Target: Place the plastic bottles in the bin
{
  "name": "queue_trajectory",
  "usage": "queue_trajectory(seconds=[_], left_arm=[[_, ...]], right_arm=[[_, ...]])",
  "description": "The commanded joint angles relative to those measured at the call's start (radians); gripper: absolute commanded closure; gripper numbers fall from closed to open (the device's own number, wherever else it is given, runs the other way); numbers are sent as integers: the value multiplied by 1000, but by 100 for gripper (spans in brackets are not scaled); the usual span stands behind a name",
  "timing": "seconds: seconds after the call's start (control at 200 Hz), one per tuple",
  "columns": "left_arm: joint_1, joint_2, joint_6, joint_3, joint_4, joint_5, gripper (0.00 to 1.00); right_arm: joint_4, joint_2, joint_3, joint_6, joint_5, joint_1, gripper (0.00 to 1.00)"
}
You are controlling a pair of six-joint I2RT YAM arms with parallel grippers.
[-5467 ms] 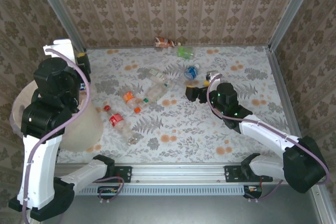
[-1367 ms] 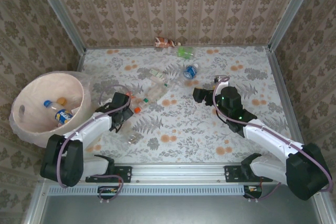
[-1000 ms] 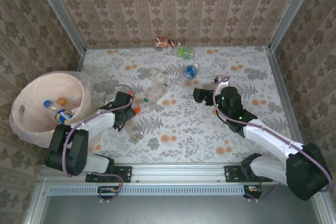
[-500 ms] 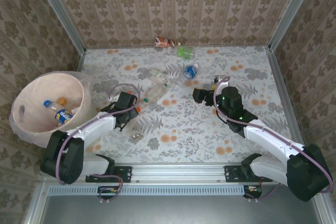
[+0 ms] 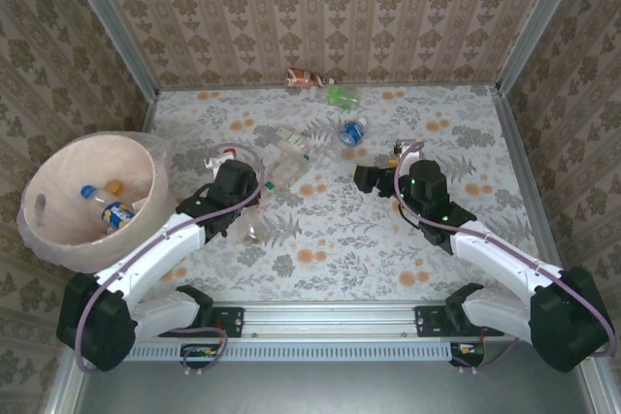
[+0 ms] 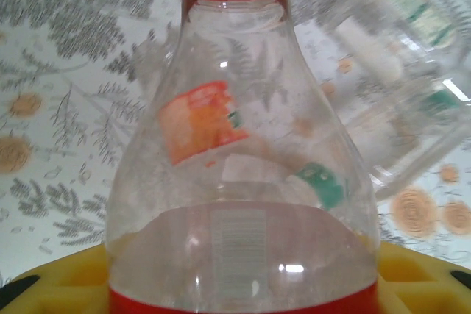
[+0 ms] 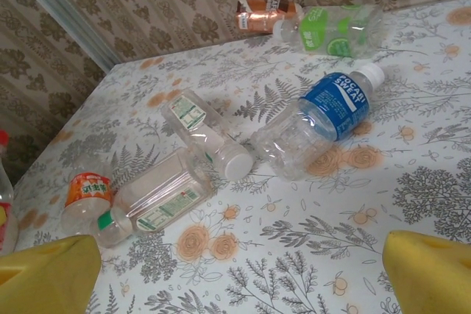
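Observation:
My left gripper (image 6: 235,284) is shut on a clear bottle with a red cap and red label (image 6: 235,145), whose body sits between the yellow pads (image 6: 44,284). From above, that bottle's cap (image 5: 229,154) pokes out past the left gripper (image 5: 233,176), just right of the bin (image 5: 68,167). The right gripper (image 7: 235,277) stands open above the cloth with nothing between its fingers. Ahead of it lie a blue-labelled bottle (image 7: 324,112), a white-capped clear one (image 7: 206,134) and a green-capped clear one (image 7: 154,196).
A green-labelled bottle (image 7: 335,31) and a brown one (image 7: 265,12) lie by the back wall. A crushed orange-labelled bottle (image 7: 87,193) rests at the left. A bottle (image 5: 116,212) lies inside the bin. Patterned walls and metal posts close in the table.
The left gripper has shut on the red-capped bottle and lifted it off the cloth, with the arm swinging slightly up and right. The right arm has barely moved.

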Motion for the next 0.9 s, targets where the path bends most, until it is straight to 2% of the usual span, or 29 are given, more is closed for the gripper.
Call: queue_trajectory(seconds=[0.0,0.285,0.615,0.78,0.895], left_arm=[[-25,-28,95,63,42,21,48],[-40,-40,227,194,77,104,49],[-39,-48,457,393,90,193,48],[-39,-58,534,502,55,154,49],[-35,-57,568,606,-41,20,50]], right_arm=[[37,1,17,-12,-51,-4,0],[43,35,52,-21,-149,9,0],[48,84,92,-31,-179,48,0],[49,109,111,-34,-180,68,0],[45,120,118,-45,-180,76,0]])
